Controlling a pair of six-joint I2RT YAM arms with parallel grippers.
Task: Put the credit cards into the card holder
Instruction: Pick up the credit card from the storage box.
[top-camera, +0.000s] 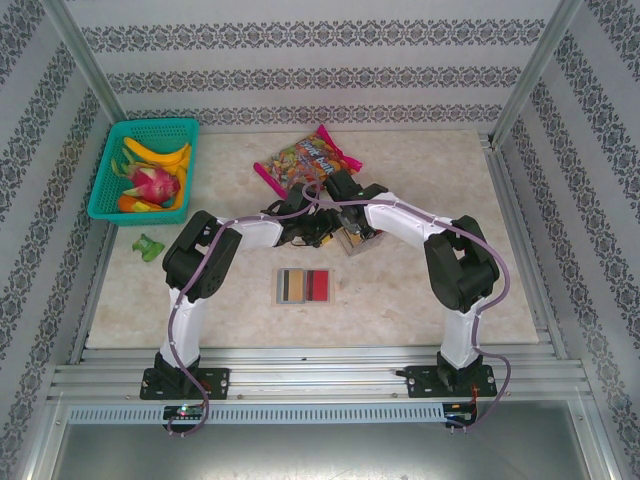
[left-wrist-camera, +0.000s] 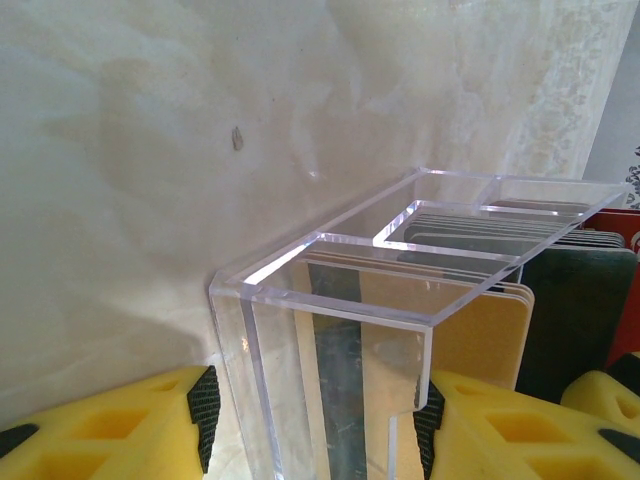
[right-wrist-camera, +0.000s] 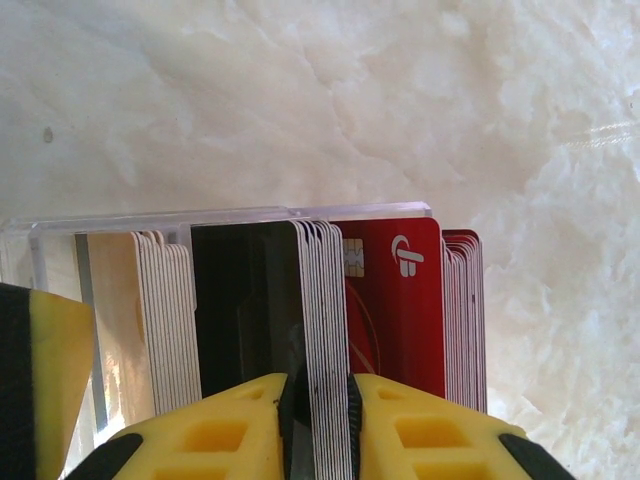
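Credit cards stand upright in a clear plastic rack (right-wrist-camera: 150, 220): a tan stack (right-wrist-camera: 115, 320), a black stack (right-wrist-camera: 245, 300) and red ones (right-wrist-camera: 395, 300). My right gripper (right-wrist-camera: 320, 385) comes from above and is shut on a pack of several white-edged cards behind the black face. My left gripper (left-wrist-camera: 315, 400) is part open around the rack's empty end (left-wrist-camera: 330, 300), a pad beside each side wall. Past that end stand tan (left-wrist-camera: 495, 330) and black (left-wrist-camera: 575, 320) cards. From above, both grippers meet at the table's middle (top-camera: 330, 222). A tan square, seemingly the card holder (top-camera: 352, 241), peeks out under the right wrist.
A pale-edged rectangle with tan, dark and red bands (top-camera: 305, 286) lies in front of the grippers. A colourful candy bag (top-camera: 305, 160) lies behind them. A green fruit basket (top-camera: 108, 200) sits far left, with a small green thing (top-camera: 150, 246) near it.
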